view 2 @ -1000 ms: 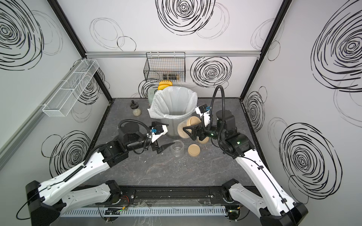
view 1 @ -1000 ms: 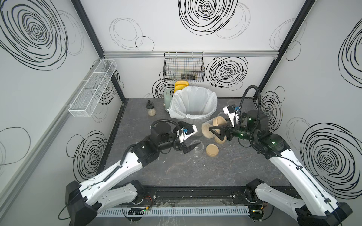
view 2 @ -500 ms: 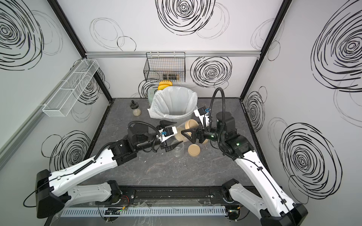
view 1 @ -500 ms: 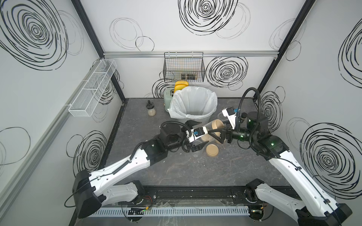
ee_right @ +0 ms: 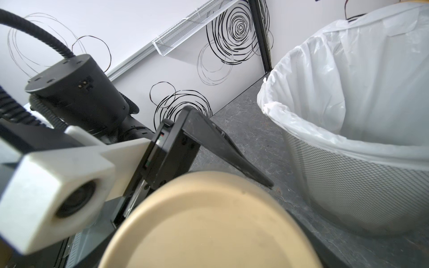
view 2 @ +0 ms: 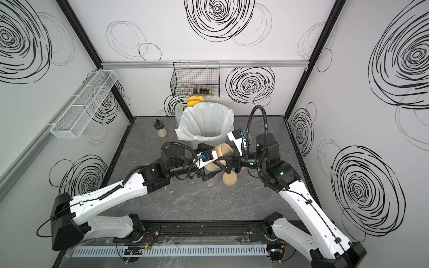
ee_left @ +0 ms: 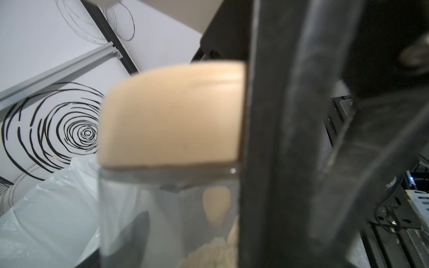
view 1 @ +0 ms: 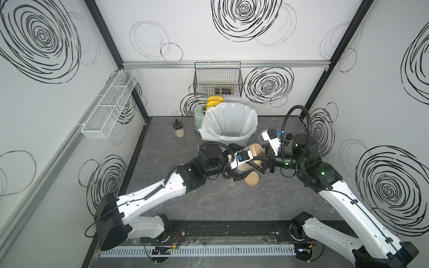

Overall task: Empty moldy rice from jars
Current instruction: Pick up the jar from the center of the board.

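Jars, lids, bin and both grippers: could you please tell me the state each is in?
Held jar: lifted, tilted, lidded, rice inside.
Clear jar: on table, open, seemingly empty.
Loose lid: flat on table.
Bin: upright, bag-lined.
Right gripper: closed on held jar.
Left gripper: at held jar; grip unclear.

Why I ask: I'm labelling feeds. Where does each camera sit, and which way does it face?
Both top views: high above the front edge, facing down and back at the lined bin; the left arm and right arm show.
Left wrist: on the left arm, facing the jar and its lid; one of its own jaws shows as a dark bar.
Right wrist: on the right arm, facing the lid top and the left wrist camera; its own jaws are unclear.
Shared: both wrist views show the lid and lined bin.
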`<state>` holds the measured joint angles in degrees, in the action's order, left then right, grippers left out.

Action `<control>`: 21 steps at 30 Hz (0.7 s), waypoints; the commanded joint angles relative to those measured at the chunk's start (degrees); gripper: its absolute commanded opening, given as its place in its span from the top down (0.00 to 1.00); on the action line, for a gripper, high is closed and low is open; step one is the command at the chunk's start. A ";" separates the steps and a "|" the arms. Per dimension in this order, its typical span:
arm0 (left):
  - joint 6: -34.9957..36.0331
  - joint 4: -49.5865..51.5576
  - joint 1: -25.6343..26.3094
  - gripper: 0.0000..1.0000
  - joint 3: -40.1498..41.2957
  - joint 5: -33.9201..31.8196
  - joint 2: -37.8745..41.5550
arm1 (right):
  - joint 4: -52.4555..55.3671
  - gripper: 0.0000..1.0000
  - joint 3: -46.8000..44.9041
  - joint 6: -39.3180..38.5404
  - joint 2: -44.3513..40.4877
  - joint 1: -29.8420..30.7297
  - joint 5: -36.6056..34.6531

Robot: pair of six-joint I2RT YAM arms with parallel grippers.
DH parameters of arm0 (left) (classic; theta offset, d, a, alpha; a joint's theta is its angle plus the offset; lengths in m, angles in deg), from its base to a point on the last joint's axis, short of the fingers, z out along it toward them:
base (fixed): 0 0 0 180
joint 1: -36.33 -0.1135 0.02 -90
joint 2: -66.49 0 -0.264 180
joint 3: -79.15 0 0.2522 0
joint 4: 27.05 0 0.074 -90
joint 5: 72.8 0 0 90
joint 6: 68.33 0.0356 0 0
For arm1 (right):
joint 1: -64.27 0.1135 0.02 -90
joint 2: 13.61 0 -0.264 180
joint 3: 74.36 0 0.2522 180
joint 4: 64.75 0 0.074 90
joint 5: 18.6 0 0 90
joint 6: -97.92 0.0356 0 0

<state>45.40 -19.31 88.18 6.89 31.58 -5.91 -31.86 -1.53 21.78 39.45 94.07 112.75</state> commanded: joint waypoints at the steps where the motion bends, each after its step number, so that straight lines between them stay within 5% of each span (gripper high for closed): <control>1: -1.07 -4.81 -0.10 0.04 -2.49 1.13 -1.14 | -3.59 0.60 1.35 -1.14 -0.77 2.74 4.64; 8: -1.49 -5.10 -0.13 0.02 -2.24 2.09 -1.09 | -3.02 0.60 1.10 -2.02 -0.59 3.15 4.43; 17: -3.31 -7.51 -0.13 0.26 -1.23 3.57 -0.09 | -3.11 0.58 0.37 -2.09 -0.06 3.15 3.04; 21: -5.42 -10.63 -0.26 0.31 0.46 4.87 0.67 | -3.47 0.48 -0.08 -1.71 -0.06 3.15 1.30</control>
<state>42.01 -19.33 87.79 7.31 33.11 -6.24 -31.84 -1.53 19.90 39.65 95.36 109.91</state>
